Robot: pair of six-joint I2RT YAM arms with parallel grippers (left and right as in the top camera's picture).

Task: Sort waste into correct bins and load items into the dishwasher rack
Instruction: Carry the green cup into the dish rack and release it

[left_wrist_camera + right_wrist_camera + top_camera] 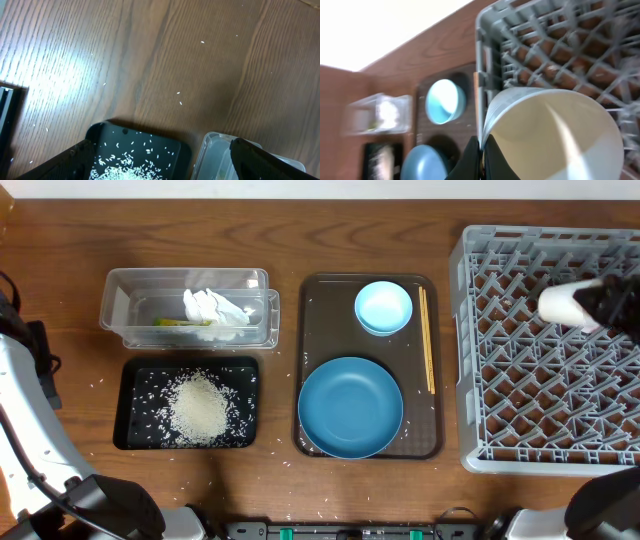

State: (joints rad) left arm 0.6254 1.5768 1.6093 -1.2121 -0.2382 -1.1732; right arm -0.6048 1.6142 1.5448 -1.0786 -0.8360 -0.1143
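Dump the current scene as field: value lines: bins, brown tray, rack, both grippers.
clear tub: holds napkin and wrapper
black tray: holds rice pile; stray grains on table around it
brown serving tray: small light-blue bowl, large blue dish, chopsticks along its right side
rack: right of the brown serving tray
left gripper: open, empty, above the table left of the black tray
right gripper: shut on white cup at its rim, over the rack
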